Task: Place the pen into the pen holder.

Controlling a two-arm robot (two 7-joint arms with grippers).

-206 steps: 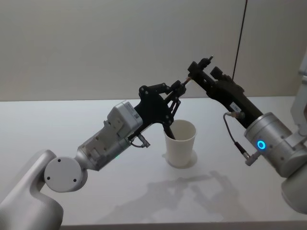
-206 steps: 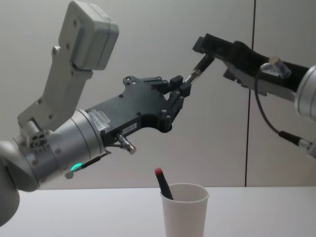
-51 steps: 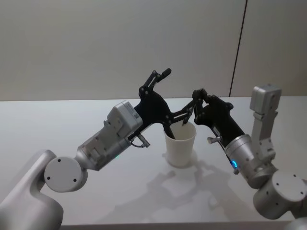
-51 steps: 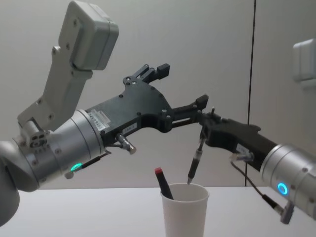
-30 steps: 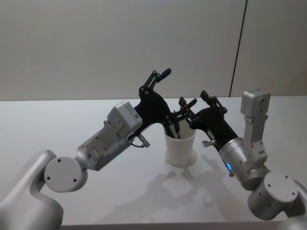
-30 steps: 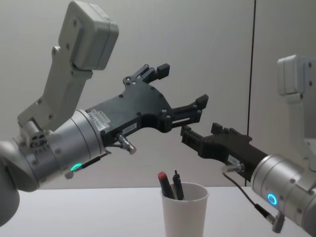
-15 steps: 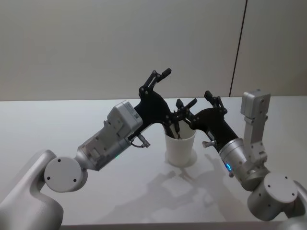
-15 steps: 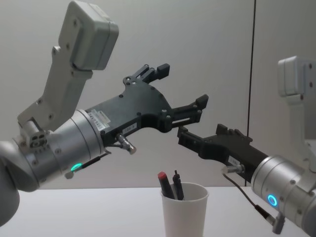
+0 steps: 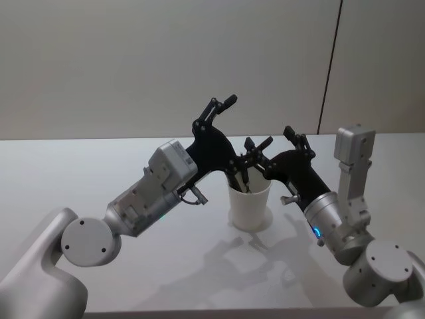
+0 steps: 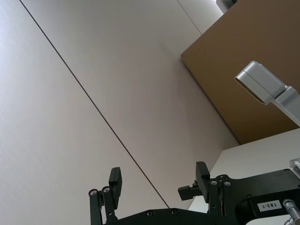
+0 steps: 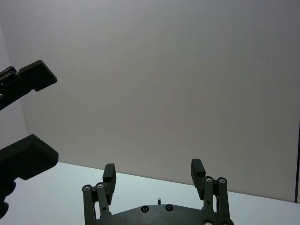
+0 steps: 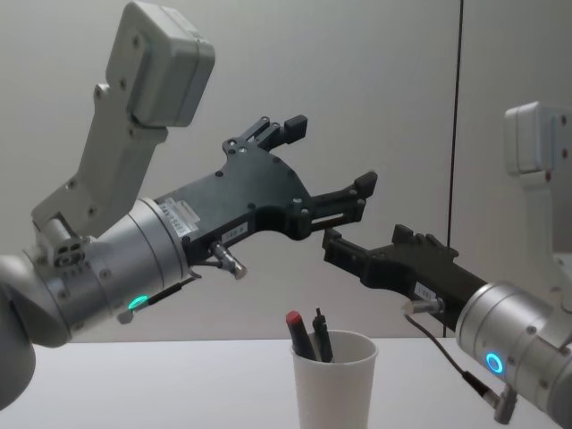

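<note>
The pen holder [image 12: 335, 382], a plain white paper cup with a rolled rim, is standing upright on the white worktop [image 9: 99, 173]. Two pens are leaning inside it, tops sticking out above the rim: a dark pen [image 12: 320, 332] and, just beside it, a dark one with a red cap [image 12: 298, 332], both tilting leftward in the chest view.

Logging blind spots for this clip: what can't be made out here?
- Pens' lower ends: hidden inside the pen holder in the chest view.
- Pen holder's base: cut off by the chest view's bottom edge.
- Pens in the head view: partly covered by the left gripper and right gripper, both open.
</note>
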